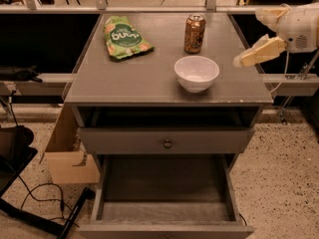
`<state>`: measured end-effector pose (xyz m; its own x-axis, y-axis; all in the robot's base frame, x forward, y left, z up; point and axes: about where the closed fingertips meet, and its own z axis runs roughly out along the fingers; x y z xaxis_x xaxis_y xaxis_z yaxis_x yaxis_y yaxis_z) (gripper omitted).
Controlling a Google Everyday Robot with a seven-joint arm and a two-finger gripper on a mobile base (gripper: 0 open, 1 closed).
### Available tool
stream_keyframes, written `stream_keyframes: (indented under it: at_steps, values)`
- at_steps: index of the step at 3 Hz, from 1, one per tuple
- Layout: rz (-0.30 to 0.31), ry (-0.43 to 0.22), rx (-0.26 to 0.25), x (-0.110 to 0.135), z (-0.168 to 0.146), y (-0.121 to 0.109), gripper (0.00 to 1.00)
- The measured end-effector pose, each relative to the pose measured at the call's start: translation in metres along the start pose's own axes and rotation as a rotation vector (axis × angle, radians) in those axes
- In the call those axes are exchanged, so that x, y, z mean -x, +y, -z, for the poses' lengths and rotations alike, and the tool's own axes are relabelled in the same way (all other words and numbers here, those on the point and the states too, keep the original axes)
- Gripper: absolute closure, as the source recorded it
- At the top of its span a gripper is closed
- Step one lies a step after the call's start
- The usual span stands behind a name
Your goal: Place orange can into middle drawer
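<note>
Can up top, drawer open down low, arm off to the side

In my one camera view, I see the orange can [194,33] standing up straight at the back of the grey surface [139,78]; it is near the white bowl [196,72] but not touching it; the green snack bag [124,37] lies flat, well off to one side of the can; my gripper [247,38] hangs past the edge of the surface, beside the bowl, apart from the can; its fingers [259,52] are spread wide and hold nothing; the middle drawer [167,188] is pulled out below, with a bare grey floor; above it is a drawer front [124,141] with a small round knob; a cardboard box [70,156] sits on the floor by the cabinet.
</note>
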<state>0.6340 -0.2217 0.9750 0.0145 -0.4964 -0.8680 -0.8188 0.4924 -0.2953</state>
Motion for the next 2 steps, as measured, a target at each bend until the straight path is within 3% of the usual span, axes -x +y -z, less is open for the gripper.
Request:
stream_keyframes:
  at_steps: [1,2]
  values:
    - [-0.060,-0.156,-0.037,0.0037,-0.0185,-0.0107,0.00]
    - [-0.060,-0.156,-0.037,0.0036,-0.0187,-0.0107,0.00]
